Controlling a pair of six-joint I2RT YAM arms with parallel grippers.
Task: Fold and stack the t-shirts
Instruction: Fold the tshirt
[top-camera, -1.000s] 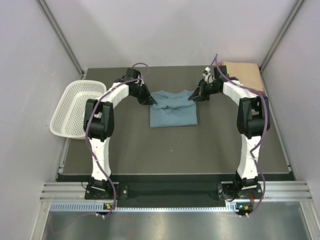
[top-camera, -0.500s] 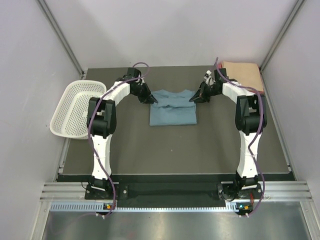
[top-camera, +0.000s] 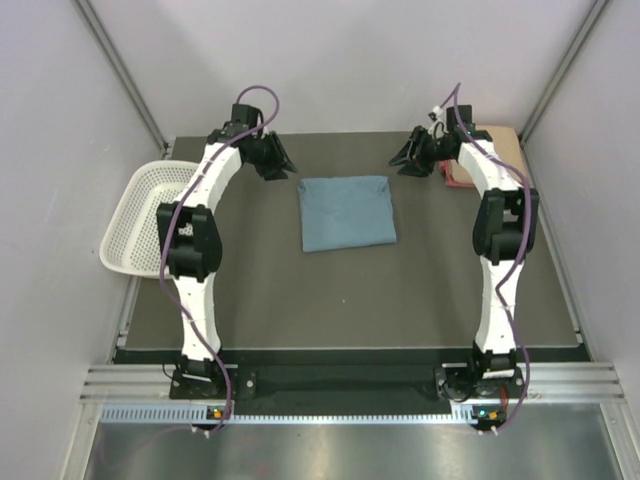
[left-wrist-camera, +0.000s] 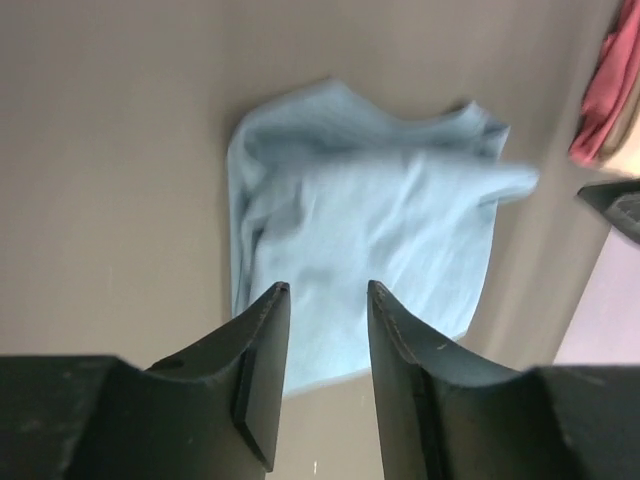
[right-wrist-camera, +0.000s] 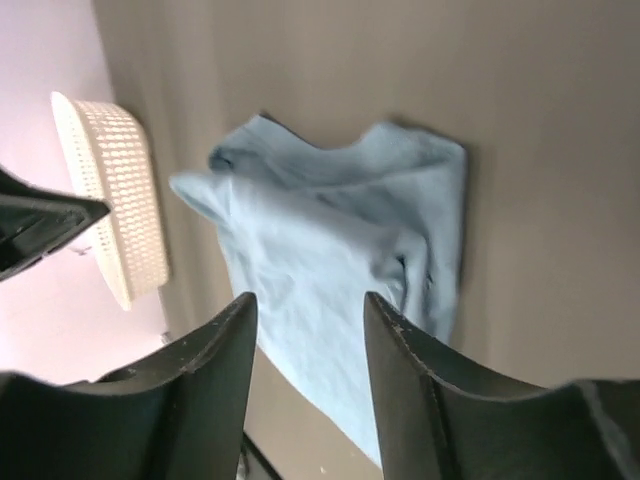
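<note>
Both arms have let go of the blue shirt (top-camera: 347, 210) and drawn back toward the far corners. The left tool (top-camera: 277, 165) and right tool (top-camera: 408, 160) now hang clear of the cloth, each with its jaws part open and empty. The blue shirt lies mid-table, toward the far side, as a rough rectangle. The red shirt (top-camera: 460, 176) and peach shirt (top-camera: 505, 142) sit in the far right corner, under the right arm. The fold looks loose: the wrist views show a rumpled edge and a corner poking out, so a pinch that catches only the top layer would likely let it fall open on the way to the stack. The right arm could also brush the stacked shirts. The table (top-camera: 350, 290) is dark, matte and flat, closed in by pale walls, with a white basket (top-camera: 125, 215) at its left edge.
</note>
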